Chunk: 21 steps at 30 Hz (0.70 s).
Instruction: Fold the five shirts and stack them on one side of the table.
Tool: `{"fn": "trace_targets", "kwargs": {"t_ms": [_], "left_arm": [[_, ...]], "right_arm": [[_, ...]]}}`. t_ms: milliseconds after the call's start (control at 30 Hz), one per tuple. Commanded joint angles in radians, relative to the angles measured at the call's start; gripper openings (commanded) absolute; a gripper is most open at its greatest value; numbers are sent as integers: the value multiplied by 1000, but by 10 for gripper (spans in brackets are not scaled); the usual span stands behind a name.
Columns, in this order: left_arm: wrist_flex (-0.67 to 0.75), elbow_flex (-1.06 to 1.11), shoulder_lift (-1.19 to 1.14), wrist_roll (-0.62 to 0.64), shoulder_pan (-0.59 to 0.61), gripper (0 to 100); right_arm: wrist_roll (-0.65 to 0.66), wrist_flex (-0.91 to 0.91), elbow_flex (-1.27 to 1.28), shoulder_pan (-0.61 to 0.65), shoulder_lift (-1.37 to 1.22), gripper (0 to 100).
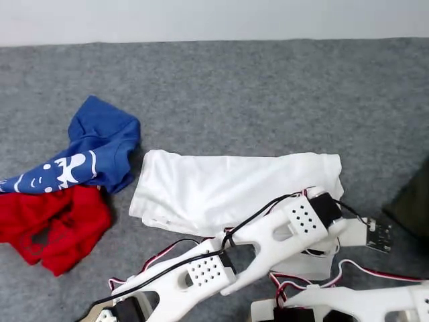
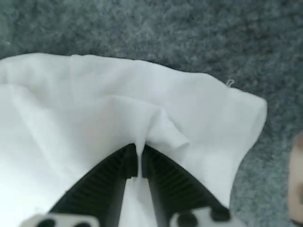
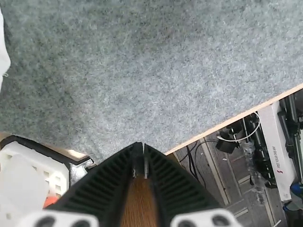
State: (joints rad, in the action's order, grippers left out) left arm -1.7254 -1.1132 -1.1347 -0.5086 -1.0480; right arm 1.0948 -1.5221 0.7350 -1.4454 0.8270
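A white shirt (image 1: 228,188) lies spread across the middle of the grey table, partly folded into a wide band. My left arm (image 1: 295,225) stretches from the front edge over the shirt's near right part. My left gripper (image 2: 140,158) is shut, pinching a raised fold of the white shirt (image 2: 142,113). A blue shirt (image 1: 97,151) with a white print lies crumpled at the left, and a red shirt (image 1: 57,221) is bunched just in front of it. My right arm (image 1: 355,302) rests low at the front right. Its gripper (image 3: 142,149) is shut on nothing, above bare felt near the table edge.
A dark green cloth (image 1: 412,204) shows at the right edge of the table. The wooden table edge (image 3: 227,125) runs close to my right gripper, with cables and equipment (image 3: 265,142) on the floor beyond. The back half of the grey felt (image 1: 268,94) is bare.
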Motion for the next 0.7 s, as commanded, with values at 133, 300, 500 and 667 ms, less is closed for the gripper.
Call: {"fn": "trace_targets", "kwargs": {"t_ms": [133, 300, 500, 667], "left_arm": [[-28, -42, 153, -3, 64, 2], [-28, -42, 176, -3, 157, 2], [-26, -36, 169, -6, 229, 2], [18, -36, 169, -6, 272, 3]], "right_arm": [[6, 4, -8, -7, 30, 10], [6, 2, -8, -7, 27, 10], [5, 2, -6, -2, 24, 10], [5, 1, -6, -2, 24, 10]]}}
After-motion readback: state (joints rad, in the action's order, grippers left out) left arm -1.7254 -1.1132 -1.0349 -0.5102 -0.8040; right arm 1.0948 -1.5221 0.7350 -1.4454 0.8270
